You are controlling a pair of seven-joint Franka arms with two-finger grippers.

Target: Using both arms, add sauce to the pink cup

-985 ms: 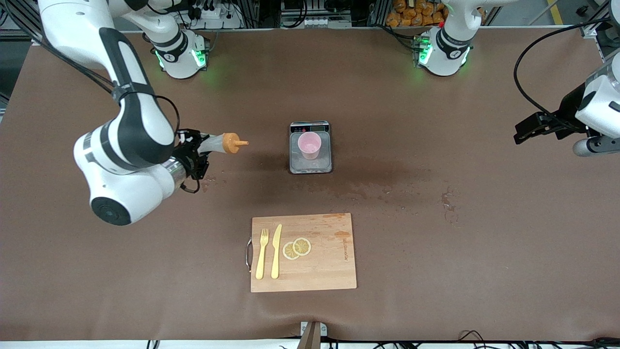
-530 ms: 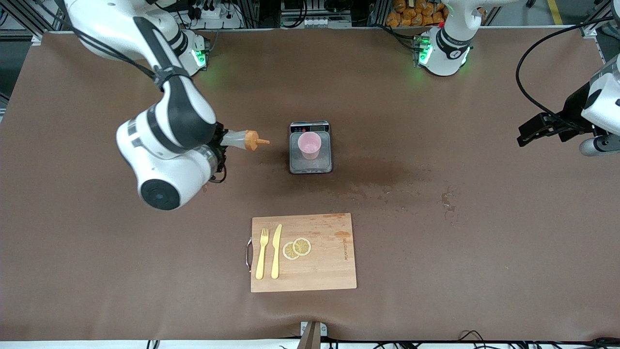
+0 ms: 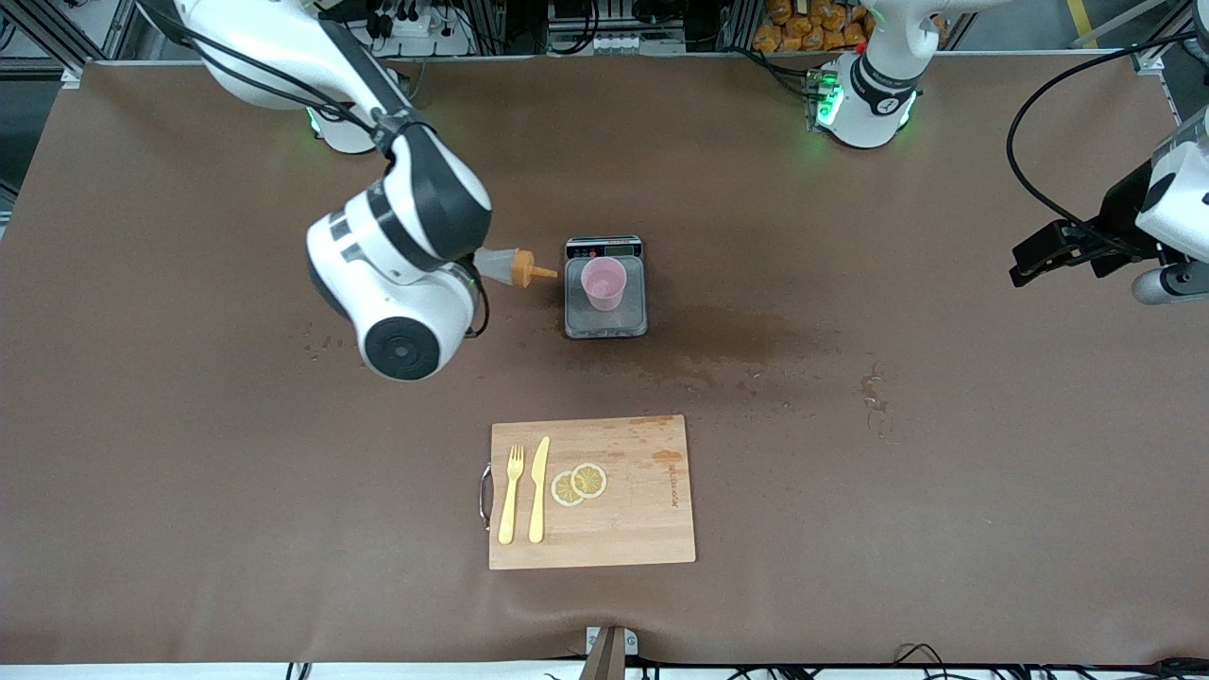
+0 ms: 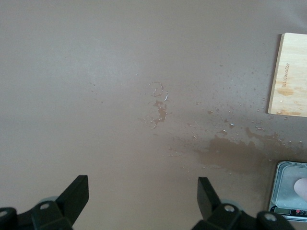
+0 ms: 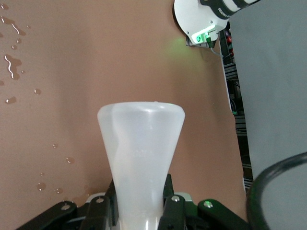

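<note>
The pink cup (image 3: 603, 281) stands upright on a small grey scale (image 3: 578, 321) at the table's middle. My right gripper (image 5: 140, 207) is shut on the sauce bottle (image 3: 503, 264), a whitish squeeze bottle (image 5: 141, 153) held lying sideways in the air. Its orange nozzle (image 3: 536, 273) points at the cup and ends just short of the scale's edge, toward the right arm's end. My left gripper (image 3: 1022, 265) hangs open and empty over the left arm's end of the table, well away from the cup. The left wrist view shows its fingers (image 4: 76, 192) spread wide, with the scale (image 4: 287, 178) at the picture's edge.
A wooden cutting board (image 3: 642, 510) lies nearer the front camera than the scale, carrying a yellow fork (image 3: 511, 494), a yellow knife (image 3: 539, 488) and two lemon slices (image 3: 579, 484). Wet stains (image 3: 737, 340) darken the brown cloth beside the scale.
My right arm has carried the sauce bottle a short way sideways, up to the scale and cup. The left arm has barely moved.
</note>
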